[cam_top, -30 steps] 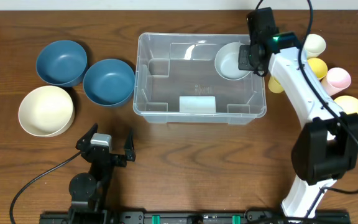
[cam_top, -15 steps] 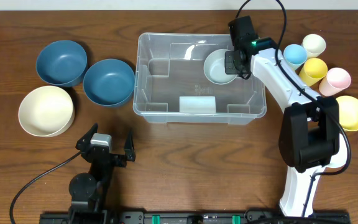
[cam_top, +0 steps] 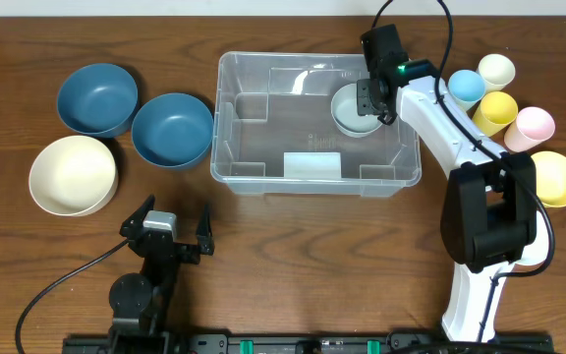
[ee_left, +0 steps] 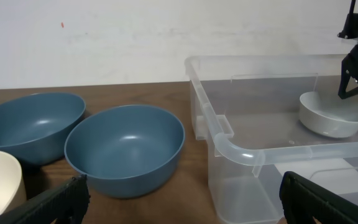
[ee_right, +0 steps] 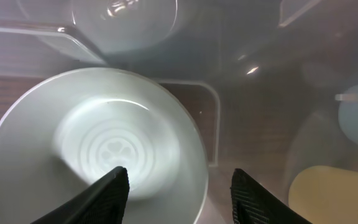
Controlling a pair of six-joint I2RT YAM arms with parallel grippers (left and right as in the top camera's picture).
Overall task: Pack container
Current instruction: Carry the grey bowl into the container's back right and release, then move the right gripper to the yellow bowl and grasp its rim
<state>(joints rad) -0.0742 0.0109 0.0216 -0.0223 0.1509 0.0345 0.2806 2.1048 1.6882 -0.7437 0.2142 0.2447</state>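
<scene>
1. Table: dark brown wood; carries everything listed below.
2. Cream bowl: far left, upright, nearest the front edge of the three bowls on that side.
3. Dark blue bowl: behind the cream bowl, upright.
4. Second blue bowl: just right of the first, rims touching or nearly so; sits just beside the left wall of the container, as the left wrist view shows.
5. Left gripper: well above the table in front of the bowls, fingers spread wide, holding nothing, facing the blue bowls and the container's left end.
6. Container: large clear plastic bin at the table's centre, upright, no lid on it, whitish label near its front wall.
7. Pale grey bowl: inside the container, toward its back right corner, upright on the floor.
8. Right gripper: reaches down inside the container over the grey bowl's right side. The fingers are parted, one over the bowl's hollow, the other outside its rim, and neither presses the rim.
9. Right arm: white, crosses the container's right wall and partly hides that corner.
10. Cups, right of the container, clustered upright: light blue cup, cream cup, yellow cup, pink cup.
11. Yellow bowl: far right, in front of the cups, partly behind the arm.
</scene>
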